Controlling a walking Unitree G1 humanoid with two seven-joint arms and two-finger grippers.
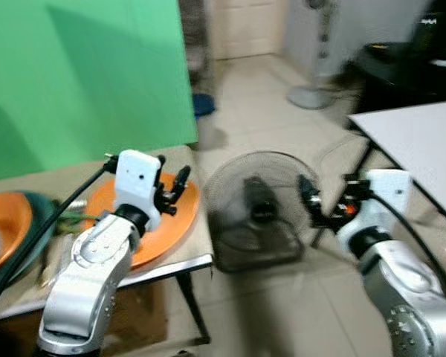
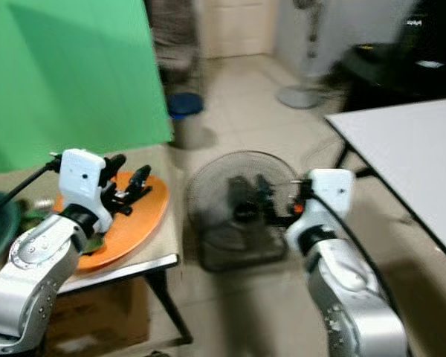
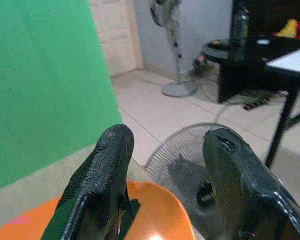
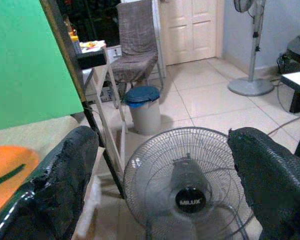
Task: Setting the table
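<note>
Seen from the head camera, two orange plates sit on the low table [image 1: 180, 262]: one orange plate [image 1: 167, 216] near the table's right edge, a second orange plate [image 1: 4, 223] at its left edge, stacked in a dark green dish [image 1: 39, 204]. The left gripper [image 1: 175, 187] hovers over the right-hand plate, fingers spread and empty. The right gripper [image 1: 312, 202] hangs off the table, in front of a floor fan [image 1: 256, 212], beside a white table [image 1: 424, 145]. From the left wrist, two black fingers [image 3: 102, 175] stand apart above the plate's rim. From the right wrist, the fingers [image 4: 65, 170] are likewise spread, framing the fan; one blue-lidded bin [image 4: 144, 107] and one chair [image 4: 137, 45] stand behind it.
</note>
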